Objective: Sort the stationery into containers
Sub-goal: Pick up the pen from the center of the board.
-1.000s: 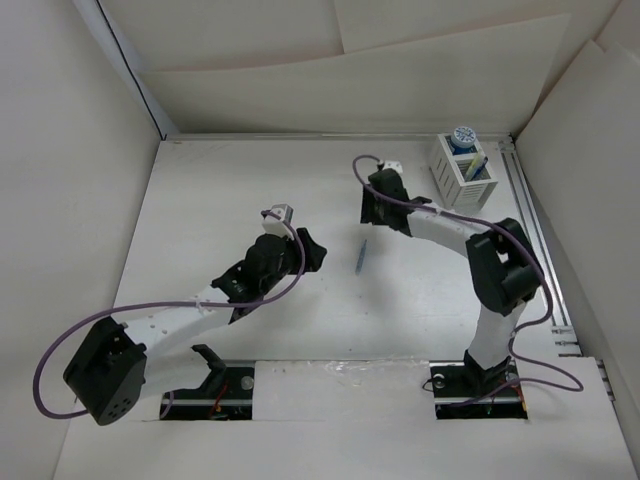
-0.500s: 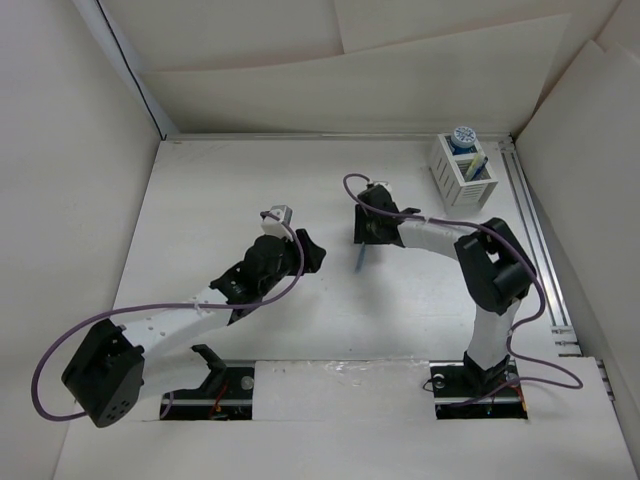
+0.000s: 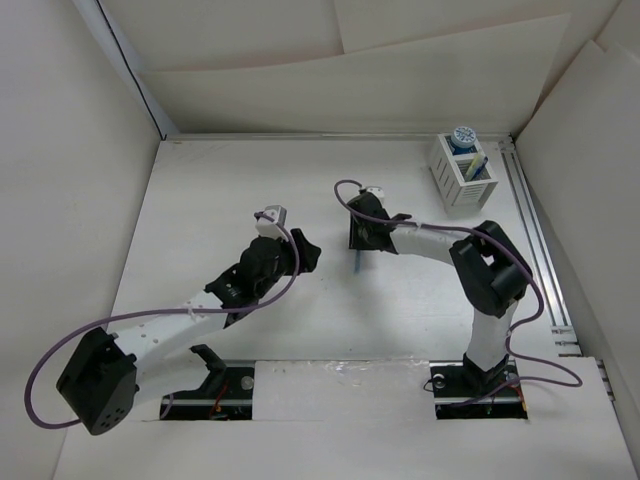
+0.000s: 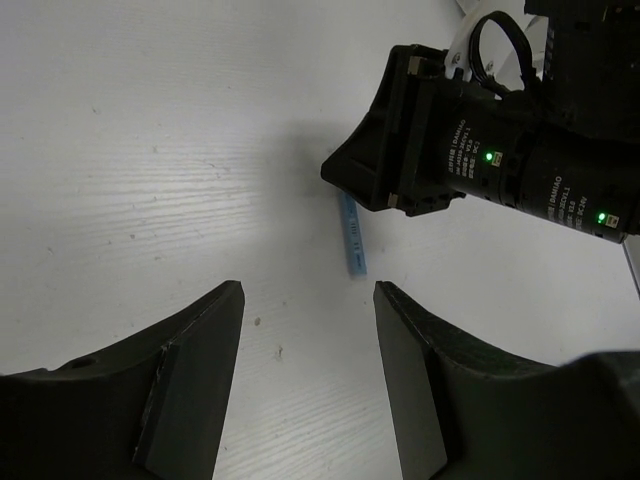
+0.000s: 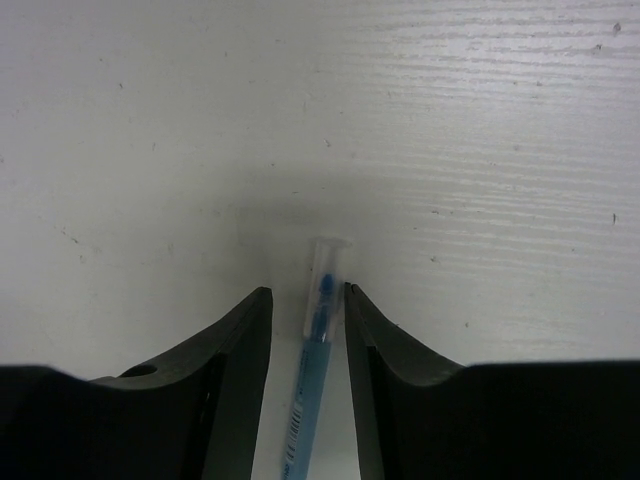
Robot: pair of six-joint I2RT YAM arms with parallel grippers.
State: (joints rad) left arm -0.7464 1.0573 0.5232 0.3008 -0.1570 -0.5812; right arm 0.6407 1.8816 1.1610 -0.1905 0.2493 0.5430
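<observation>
The short light-blue stick [image 5: 315, 350] lies on the white table, also seen from above [image 3: 360, 263] and in the left wrist view [image 4: 351, 240]. My right gripper [image 5: 306, 300] is low over it [image 3: 361, 235]. Its jaws are open and straddle the stick's clear-capped end, with a small gap on the left side. My left gripper [image 4: 308, 300] is open and empty, hovering left of the stick [image 3: 306, 250]. The white slatted organizer [image 3: 452, 180] stands at the far right. A blue-and-white roll [image 3: 462, 137] sits in its far compartment and a light yellowish pen [image 3: 479, 165] in its near one.
White walls close in the table at the left, back and right. A metal rail [image 3: 535, 240] runs along the right edge. Purple cables loop off both arms. The right arm's wrist body [image 4: 480, 150] fills the upper right of the left wrist view.
My right gripper has moved left and toward the near side, coming down around the light-blue stick. My left arm has shifted slightly; its gripper stays open.
</observation>
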